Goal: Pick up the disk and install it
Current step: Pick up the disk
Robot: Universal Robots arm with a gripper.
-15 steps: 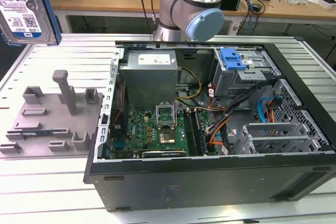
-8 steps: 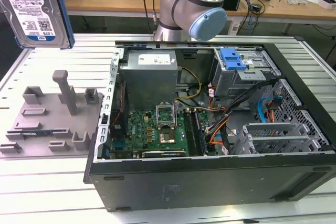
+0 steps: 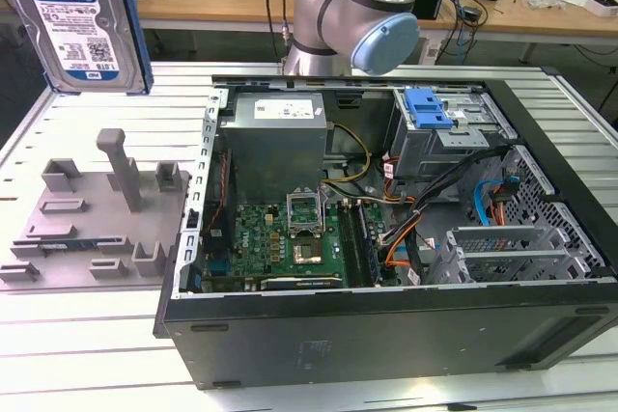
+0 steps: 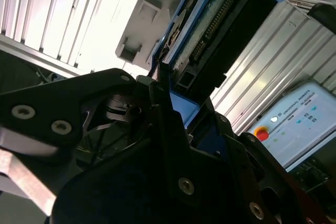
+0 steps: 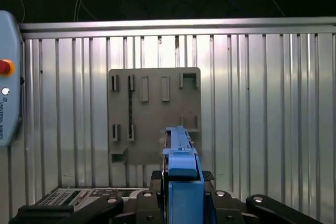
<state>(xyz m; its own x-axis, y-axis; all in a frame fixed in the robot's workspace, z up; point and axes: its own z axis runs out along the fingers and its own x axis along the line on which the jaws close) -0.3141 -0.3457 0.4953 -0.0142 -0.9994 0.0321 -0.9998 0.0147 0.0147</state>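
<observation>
Exterior view has the disk [image 3: 77, 21] hanging well clear of the counter [image 3: 87, 354], on end and slightly tilted, its label toward the camera, above the counter's end on the exterior view's left. Below it, near that same end, a grey fixture [image 3: 101, 214] lies flat on the counter. The open case [image 3: 386, 335] takes the middle and the exterior view's right, with the arm [image 3: 357, 7] rising behind it at the far edge. Inside the case the power supply [image 3: 275, 137] sits against the far wall, and a blue latch [image 3: 428, 108] is near it. In the second wrist view the hand [image 4: 178, 103] is clamped on the disk's blue carrier: black fingers [image 4: 164, 80] grip one end, and the rest of the disk juts out past them, circuit-board side showing. In the first wrist view the disk stands edge-on between the hand's two halves, pointing toward the fixture on the ribbed counter well below, with a pendant [image 5: 8, 87] at the counter's edge.
</observation>
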